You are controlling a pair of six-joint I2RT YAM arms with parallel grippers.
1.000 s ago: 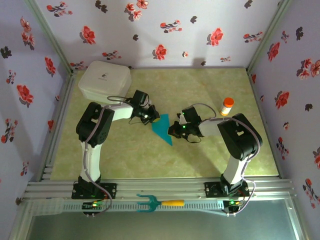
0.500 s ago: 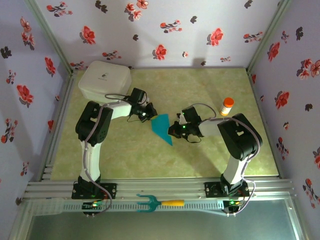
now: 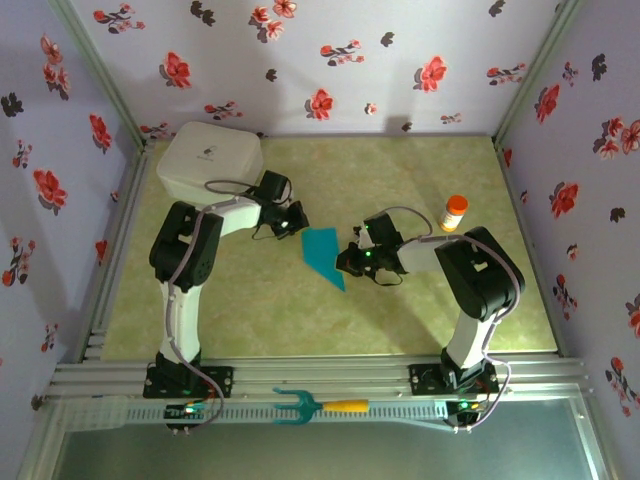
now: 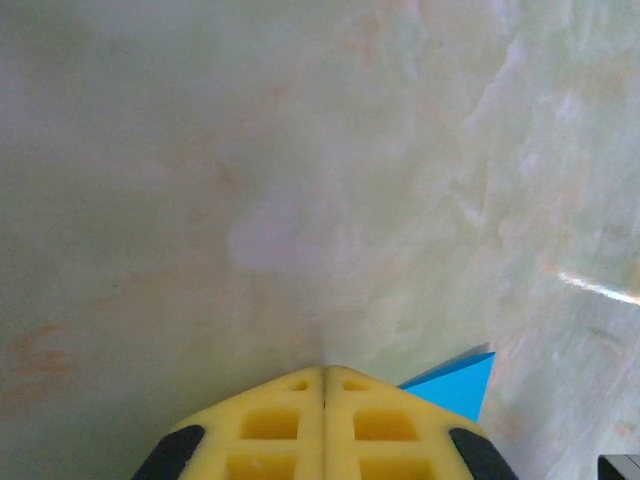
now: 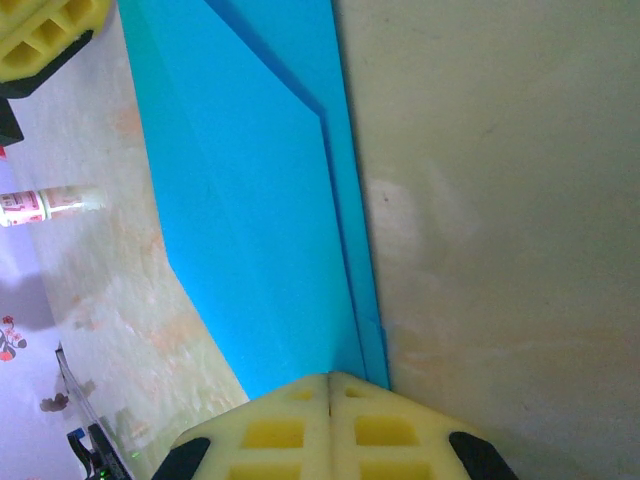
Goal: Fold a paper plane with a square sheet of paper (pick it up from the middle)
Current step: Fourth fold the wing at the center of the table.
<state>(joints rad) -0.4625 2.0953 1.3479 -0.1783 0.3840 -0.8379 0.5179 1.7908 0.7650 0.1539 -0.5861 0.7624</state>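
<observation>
Paper [image 3: 322, 255] is lying flat mid-table, already folded into a tapered teal shape, with the wide end far and the point running near-right. In the right wrist view [image 5: 250, 200] stacked layers are showing along its edge.

Left gripper [image 3: 297, 222] is sitting just beside the paper's far-left corner with its fingers pressed together and gripping nothing. Its wrist view [image 4: 324, 370] is showing bare table [image 4: 300, 180] ahead and one paper corner [image 4: 455, 385] poking out on the right.

Right gripper [image 3: 345, 262] is sitting at the paper's right edge, jaws also closed flush. In its wrist view [image 5: 330, 378] the tips are overlapping the folded edge. Can't tell if they're pinching or just pressing it.

White box [image 3: 210, 160] is sitting far-left and the orange-capped bottle [image 3: 455, 212] is standing just beyond the right arm.
</observation>
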